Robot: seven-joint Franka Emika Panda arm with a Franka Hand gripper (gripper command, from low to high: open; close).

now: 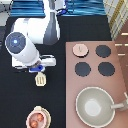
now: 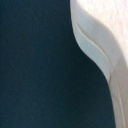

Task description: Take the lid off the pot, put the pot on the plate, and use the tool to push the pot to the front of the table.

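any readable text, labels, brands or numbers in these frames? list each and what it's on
None: no words, numbers, brands or signs are readable in either view.
No marking shows on the lid on the stove, the pot on the plate, the tool under the gripper, or the pan.
The wrist view shows only a pale curved edge against the dark table, no print.

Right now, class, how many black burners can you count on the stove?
3: one at the stove's top right in the exterior view, two below it. The lid covers the fourth spot. The gripper hangs over the tool, away from them.
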